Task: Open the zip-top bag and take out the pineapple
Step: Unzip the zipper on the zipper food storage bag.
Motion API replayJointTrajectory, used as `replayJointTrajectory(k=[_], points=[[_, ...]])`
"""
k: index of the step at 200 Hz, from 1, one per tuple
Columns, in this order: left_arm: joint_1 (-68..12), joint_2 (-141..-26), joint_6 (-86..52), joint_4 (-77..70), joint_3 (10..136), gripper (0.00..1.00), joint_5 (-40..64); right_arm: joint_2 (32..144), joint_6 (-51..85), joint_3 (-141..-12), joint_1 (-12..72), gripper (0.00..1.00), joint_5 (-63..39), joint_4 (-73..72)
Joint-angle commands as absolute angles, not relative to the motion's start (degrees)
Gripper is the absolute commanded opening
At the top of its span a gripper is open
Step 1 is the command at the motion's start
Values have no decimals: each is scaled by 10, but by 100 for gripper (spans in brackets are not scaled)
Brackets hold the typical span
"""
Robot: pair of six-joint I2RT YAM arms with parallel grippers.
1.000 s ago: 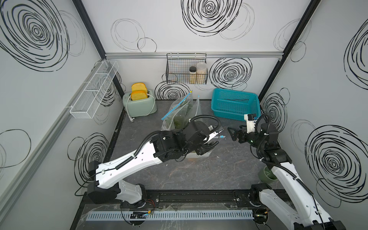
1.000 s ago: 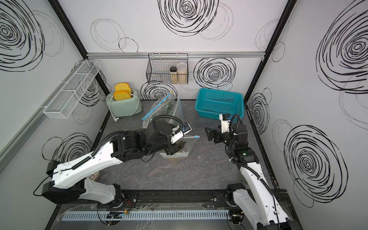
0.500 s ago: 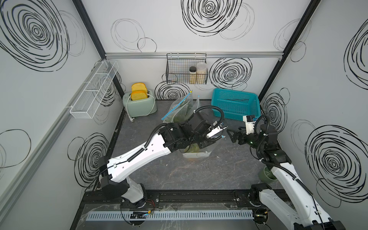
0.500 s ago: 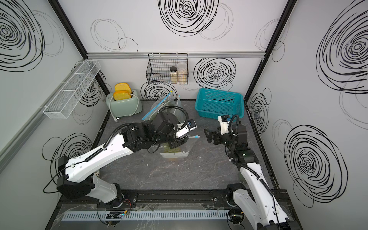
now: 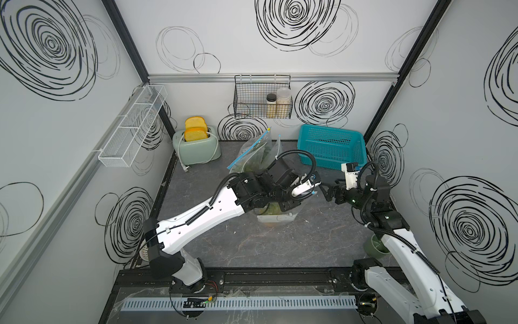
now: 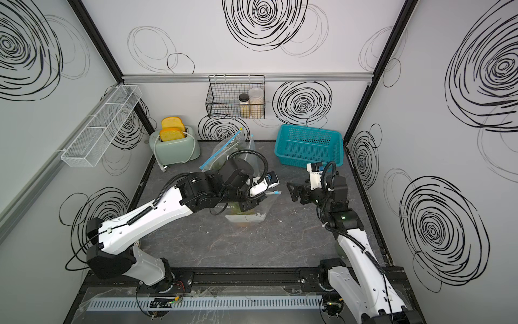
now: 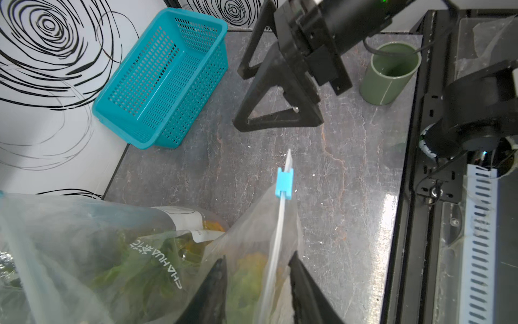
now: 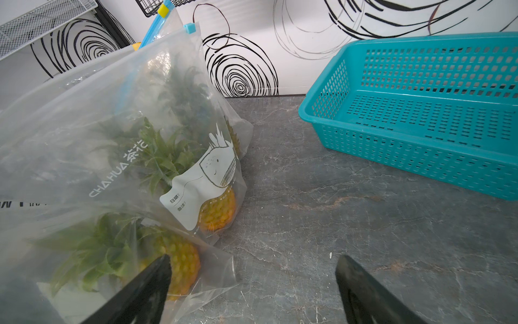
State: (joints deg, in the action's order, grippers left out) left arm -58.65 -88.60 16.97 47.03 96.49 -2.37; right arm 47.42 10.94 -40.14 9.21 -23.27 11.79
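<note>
A clear zip-top bag (image 8: pixel 84 224) stands mid-table with a yellow pineapple (image 8: pixel 179 261) inside. Its blue slider (image 7: pixel 284 183) sits at the end of the zip strip, also seen in both top views (image 5: pixel 314 193) (image 6: pixel 277 193). My left gripper (image 7: pixel 256 259) straddles that bag's top edge below the slider. Its jaws stand a little apart, with the zip strip and film between them and a gap on each side. My right gripper (image 8: pixel 252 280) hangs wide open and empty just right of the slider (image 5: pixel 326 192) (image 6: pixel 293 192). A second bag (image 8: pixel 140 112) behind holds another pineapple (image 8: pixel 218 210).
A teal basket (image 5: pixel 330 148) stands at the back right, a green toaster (image 5: pixel 196 146) with bread at the back left. A green cup (image 5: pixel 377 246) sits by the right arm's base. A further bag with a blue strip (image 5: pixel 246 153) leans at the back.
My left arm has stretched out further over the bag and its jaws have narrowed around the zip strip. The right gripper has barely shifted and stays open.
</note>
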Motion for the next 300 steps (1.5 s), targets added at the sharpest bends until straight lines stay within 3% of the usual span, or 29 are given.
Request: replayJointTrajectory(k=[1,45,65,86,133,199,261,300], points=[[-576,-888,170,460,950,30,-16,471,109,-392,95,94,-243,102],[-553,-862,155,440,929,0,-14,455,110,-367,97,90,-302,42],[-539,-833,155,423,892,0,6,440,115,-335,103,83,-369,-36],[-526,-796,155,394,846,0,21,435,118,-314,121,82,-420,-102],[-504,-764,152,371,816,0,48,487,103,-338,171,74,-478,-151],[-501,-768,153,368,804,0,41,558,87,-388,237,65,-487,-169],[-498,-768,152,363,796,0,35,584,77,-403,254,43,-499,-171],[-496,-768,150,359,793,0,28,583,74,-413,258,48,-498,-173]])
